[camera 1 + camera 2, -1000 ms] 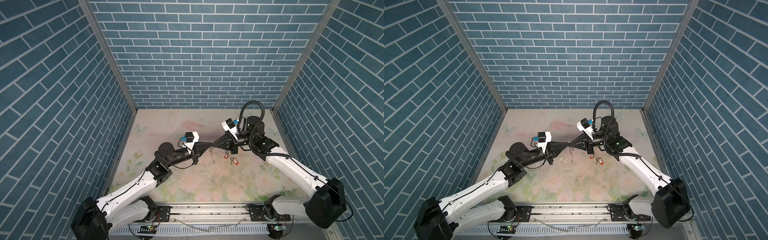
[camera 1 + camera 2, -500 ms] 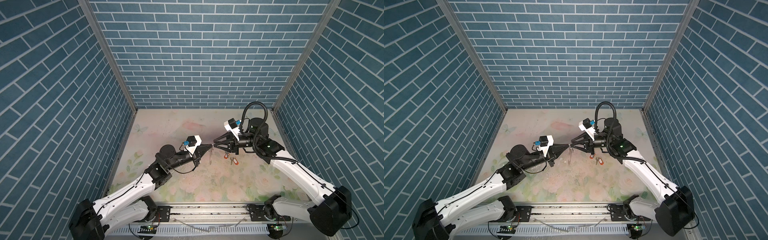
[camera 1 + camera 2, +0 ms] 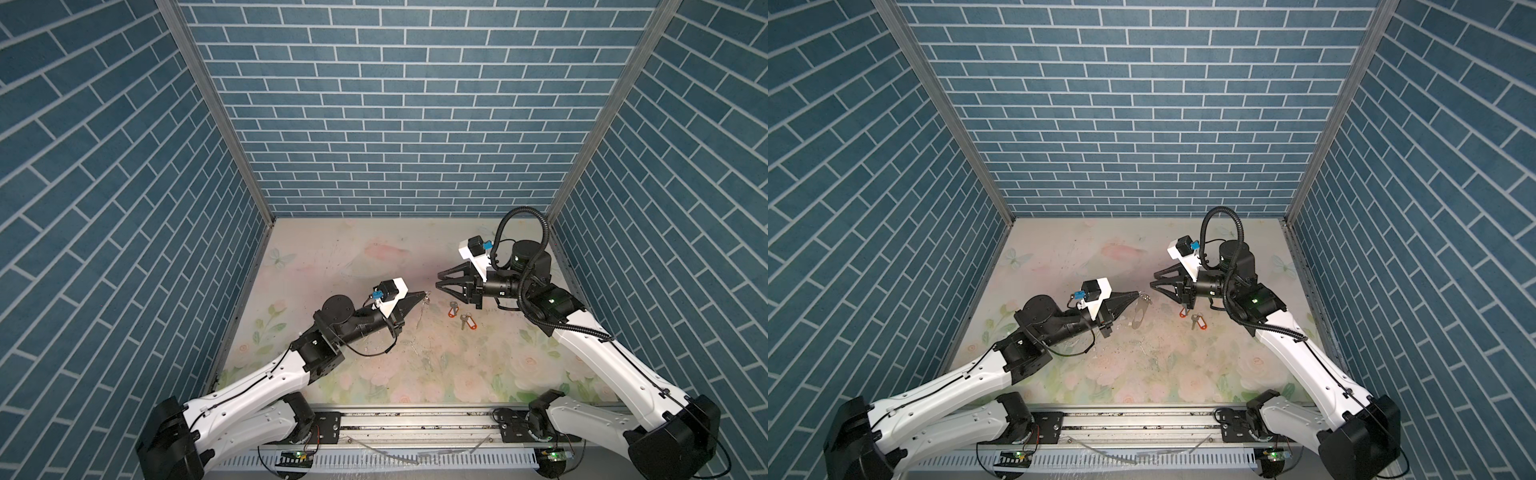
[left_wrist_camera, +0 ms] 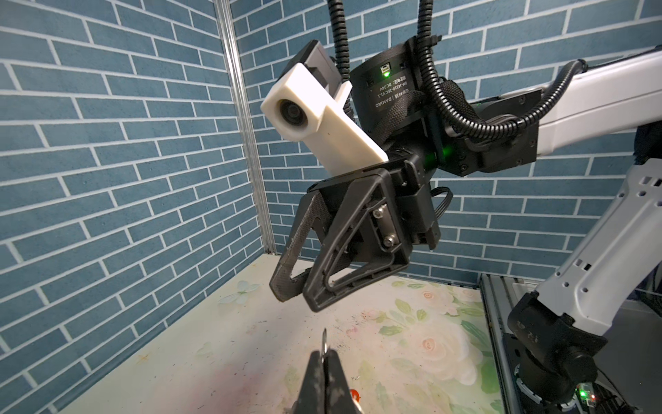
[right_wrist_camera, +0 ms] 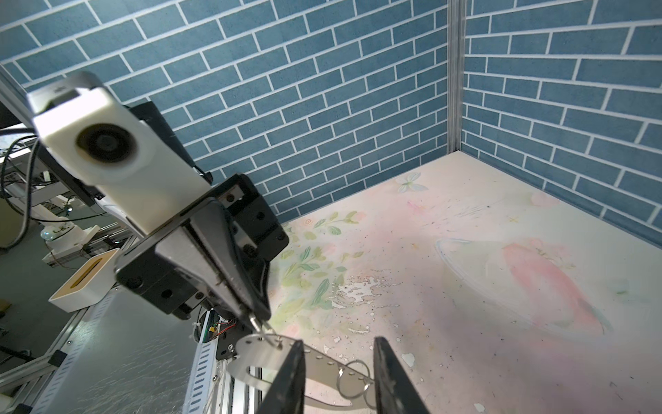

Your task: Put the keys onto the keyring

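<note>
Hanging from the tightly closed left gripper (image 3: 423, 294) by one small silver ring (image 4: 324, 342), the flat grey oval metal keyring (image 5: 247, 346) could swing or twist loose. Nearby, the right gripper (image 3: 438, 279) held its jaws partly spread, empty. Two small silver orange-tagged keys (image 3: 470, 324) lay on the floral tabletop (image 3: 374, 257); the right wrist view missed them.
</note>
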